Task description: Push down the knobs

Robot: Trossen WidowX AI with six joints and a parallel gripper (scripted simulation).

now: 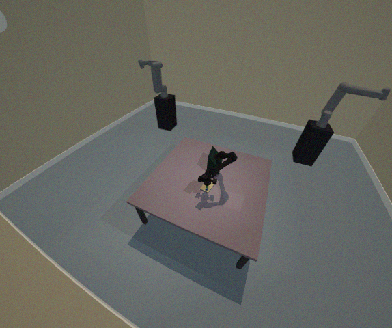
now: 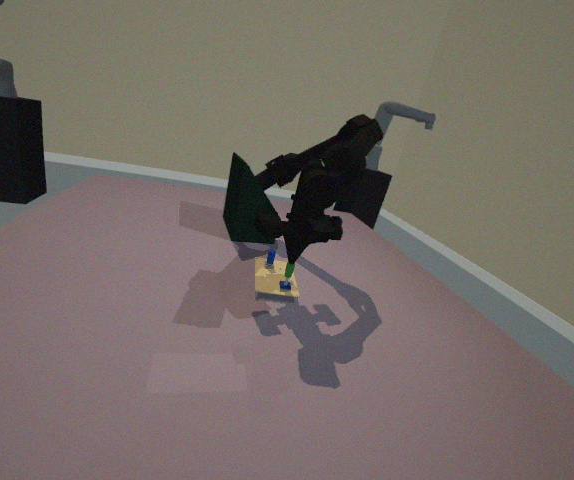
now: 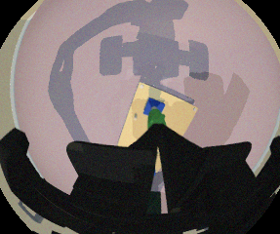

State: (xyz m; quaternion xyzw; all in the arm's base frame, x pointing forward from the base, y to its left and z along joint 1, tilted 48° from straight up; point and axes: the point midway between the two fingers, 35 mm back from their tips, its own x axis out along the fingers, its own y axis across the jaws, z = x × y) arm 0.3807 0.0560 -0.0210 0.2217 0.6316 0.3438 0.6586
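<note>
Green knob (image 2: 289, 269) is taking clenched, empty fingers (image 2: 292, 258) pressing its top, mid-tabletop (image 2: 122, 310), seating it

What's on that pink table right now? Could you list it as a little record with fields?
table: pink top
board: tan circuit board on the table
green knob: raised above its blue potentiometer, not seated
blue knob: at the board's far end, untouched
gripper: shut, holding nothing, tips on top of the green knob
arm: black, reaching down over the board
</note>
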